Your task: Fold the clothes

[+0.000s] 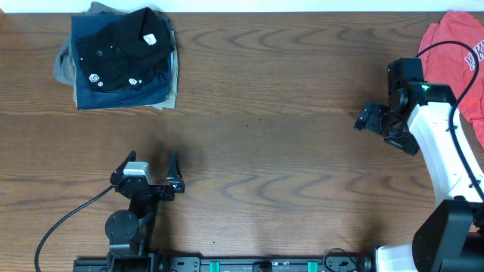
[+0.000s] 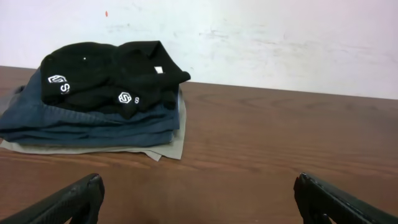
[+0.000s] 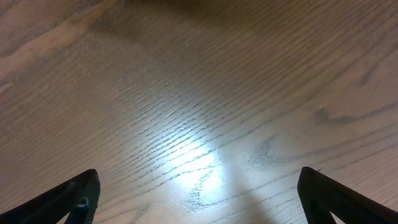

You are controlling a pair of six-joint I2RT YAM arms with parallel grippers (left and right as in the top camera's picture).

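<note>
The clothes [image 1: 119,44], a black garment with small white logos, lie folded on top of a pile at the table's far left corner. In the left wrist view the clothes [image 2: 109,74] sit ahead and to the left, well beyond the fingers. My left gripper [image 1: 152,160] stands open near the front left of the table, with nothing between its fingers [image 2: 71,202]. At the right side, my right gripper [image 1: 370,121] hangs open over bare wood. The right wrist view shows only table grain between its fingers [image 3: 336,196].
Under the black garment lies a folded dark-blue denim and tan pile [image 1: 125,91], also in the left wrist view as the pile [image 2: 81,124]. A coral-red shirt [image 1: 457,45] is bunched at the far right corner behind the right arm. A pale wall [image 2: 280,43] backs the table.
</note>
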